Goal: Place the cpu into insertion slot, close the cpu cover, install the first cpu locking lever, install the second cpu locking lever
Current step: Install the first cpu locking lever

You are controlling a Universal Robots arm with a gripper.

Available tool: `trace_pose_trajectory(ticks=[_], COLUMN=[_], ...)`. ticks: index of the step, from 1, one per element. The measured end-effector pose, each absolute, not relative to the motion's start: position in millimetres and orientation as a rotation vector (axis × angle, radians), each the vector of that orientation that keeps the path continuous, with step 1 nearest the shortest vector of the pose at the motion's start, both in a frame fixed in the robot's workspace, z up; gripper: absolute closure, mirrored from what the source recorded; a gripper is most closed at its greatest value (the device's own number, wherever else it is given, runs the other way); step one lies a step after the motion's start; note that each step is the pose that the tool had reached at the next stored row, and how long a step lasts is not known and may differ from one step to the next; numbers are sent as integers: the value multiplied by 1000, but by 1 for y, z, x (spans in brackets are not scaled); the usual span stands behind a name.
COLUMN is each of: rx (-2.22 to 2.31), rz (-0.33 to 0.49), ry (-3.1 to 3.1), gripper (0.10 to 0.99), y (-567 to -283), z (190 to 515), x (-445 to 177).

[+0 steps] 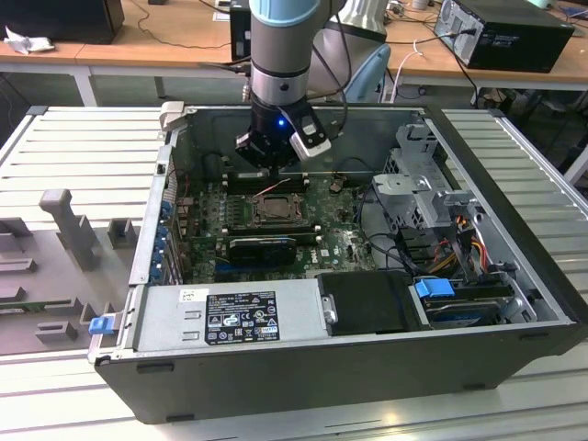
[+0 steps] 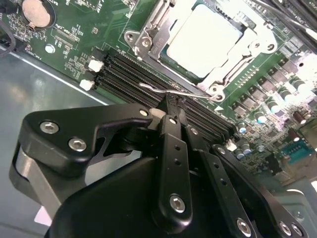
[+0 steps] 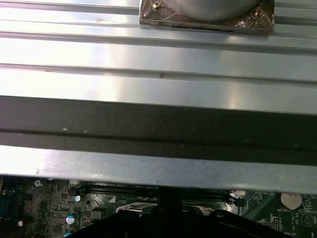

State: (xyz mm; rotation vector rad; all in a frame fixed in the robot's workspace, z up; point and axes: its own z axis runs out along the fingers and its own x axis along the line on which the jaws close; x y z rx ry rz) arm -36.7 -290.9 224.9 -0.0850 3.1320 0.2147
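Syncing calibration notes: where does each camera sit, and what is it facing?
Exterior view: off the arm, above the open PC case, looking down at the motherboard, arm and gripper.
Second wrist view: behind the gripper, facing the cpu under its cpu cover.
First wrist view: faces the case wall and ribbed table.
Shared: both wrist views show the motherboard.

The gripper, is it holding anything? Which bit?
The gripper looks shut on nothing, near the hooked end of a thin wire locking lever beside the cpu.
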Motion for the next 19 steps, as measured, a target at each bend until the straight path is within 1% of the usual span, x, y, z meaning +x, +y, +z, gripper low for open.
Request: trace_pose_trajectory(ticks=[19], rx=[-86], rz=[208], ry=[3119], gripper=[980], y=[-291], z=[218], x=[-25])
